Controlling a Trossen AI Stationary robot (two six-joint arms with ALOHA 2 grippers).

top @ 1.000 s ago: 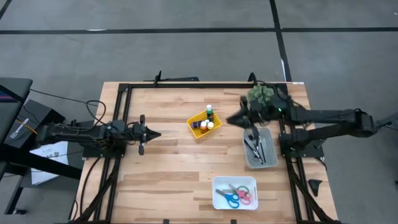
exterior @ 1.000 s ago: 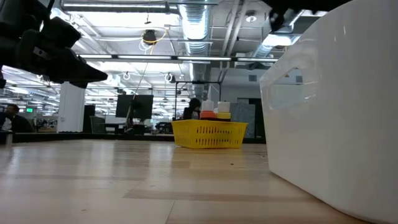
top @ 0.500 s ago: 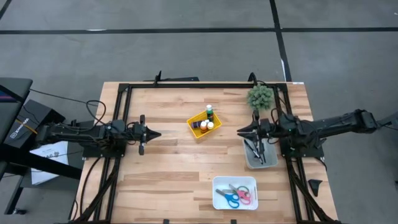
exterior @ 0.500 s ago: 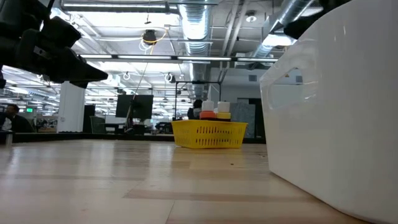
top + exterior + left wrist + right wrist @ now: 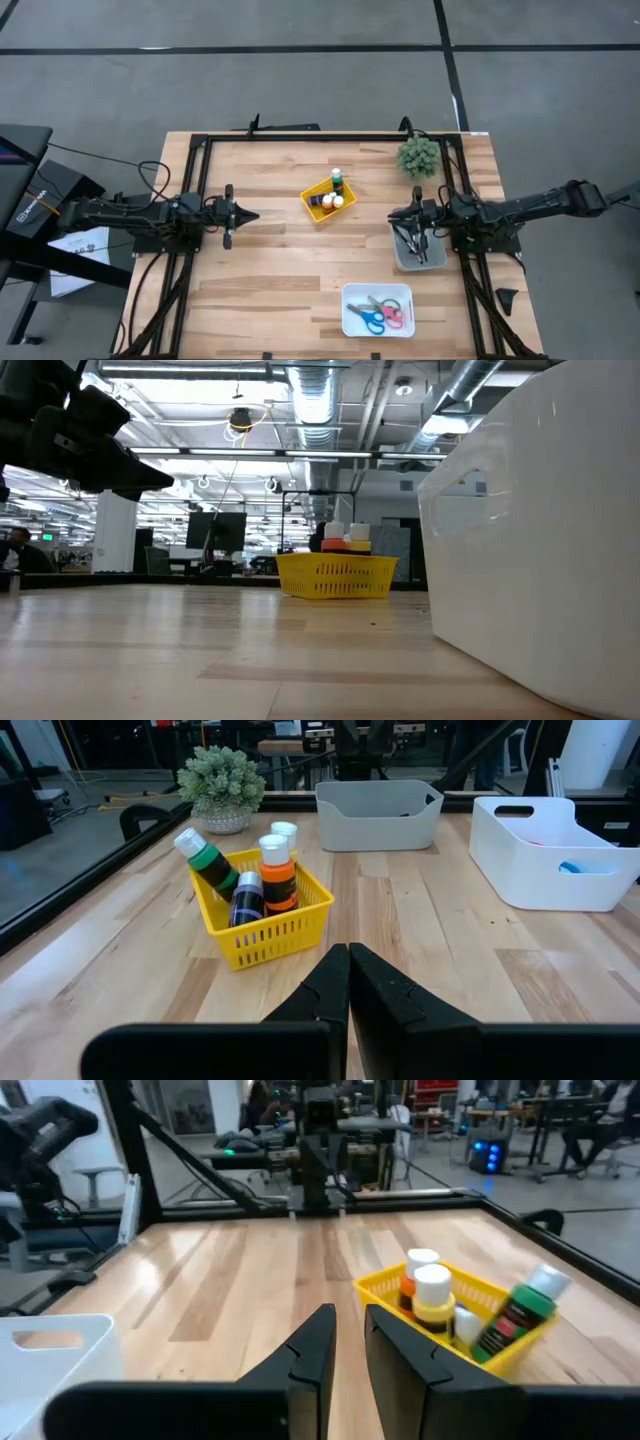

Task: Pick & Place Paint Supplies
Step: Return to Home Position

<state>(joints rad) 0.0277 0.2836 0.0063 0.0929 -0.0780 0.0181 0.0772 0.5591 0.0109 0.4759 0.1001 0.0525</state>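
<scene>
The left claw (image 5: 243,215) hangs over the left side of the tabletop (image 5: 270,270), well apart from everything on it. Its fingers (image 5: 322,992) are pressed together with nothing between them. It points toward the yellow basket (image 5: 262,933), which sits near the middle of the tabletop.

4 paint bottles (image 5: 279,883) stand or lean inside the basket: green, orange, purple and yellow, all with white caps. The green one tilts outward over the rim.

The right claw (image 5: 393,213) hovers on the right side, at the corner of the gray bin (image 5: 378,820) nearest the basket. Its fingers (image 5: 318,1342) are a slim gap apart and hold nothing.

The brushes (image 5: 416,245) lie inside the gray bin, their dark handles bunched along its length.

The white bin (image 5: 545,880) sits at the near edge of the tabletop, just beside the gray bin. It holds 3 scissors (image 5: 377,313) in blue, pink and green.

A spiky green plant (image 5: 418,156) stands at the far right corner, near the gray bin's far end.

In the low view the white bin fills the right side, and the basket shows beyond it with bottle caps above its rim.
</scene>
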